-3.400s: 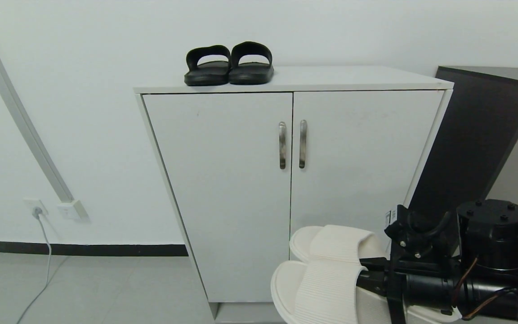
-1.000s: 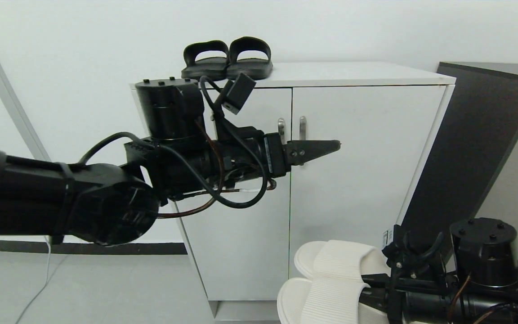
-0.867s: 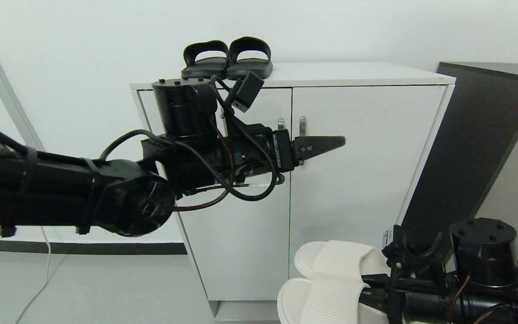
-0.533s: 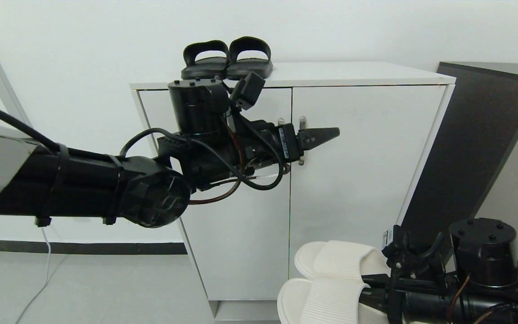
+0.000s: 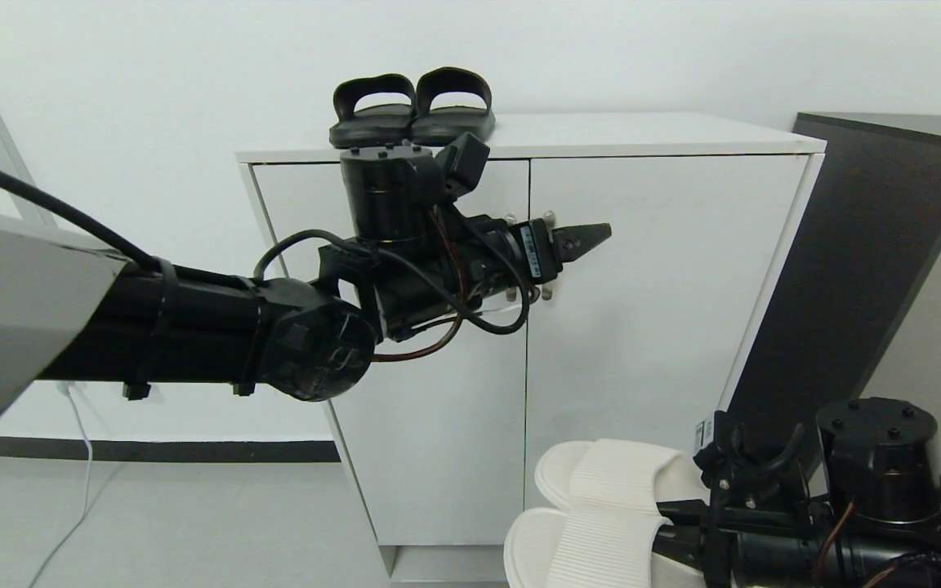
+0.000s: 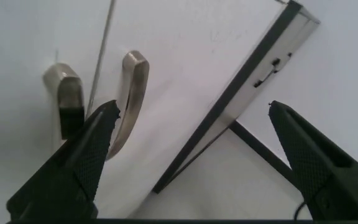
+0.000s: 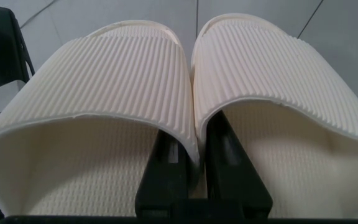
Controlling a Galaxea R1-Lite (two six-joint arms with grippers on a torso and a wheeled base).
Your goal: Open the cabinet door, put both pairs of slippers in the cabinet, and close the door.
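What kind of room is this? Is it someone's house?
Probably a hallway or entryway, maybe a test room set up like one: a white two-door cabinet against a bare wall, black slippers on top, white slippers held in front.

The left arm (image 5: 193, 327) covers most of both door handles (image 5: 549, 216) in the head view. The white slippers (image 5: 601, 506) run off the bottom edge there, and in the right wrist view their straps hide the tips of the right gripper (image 7: 201, 177)
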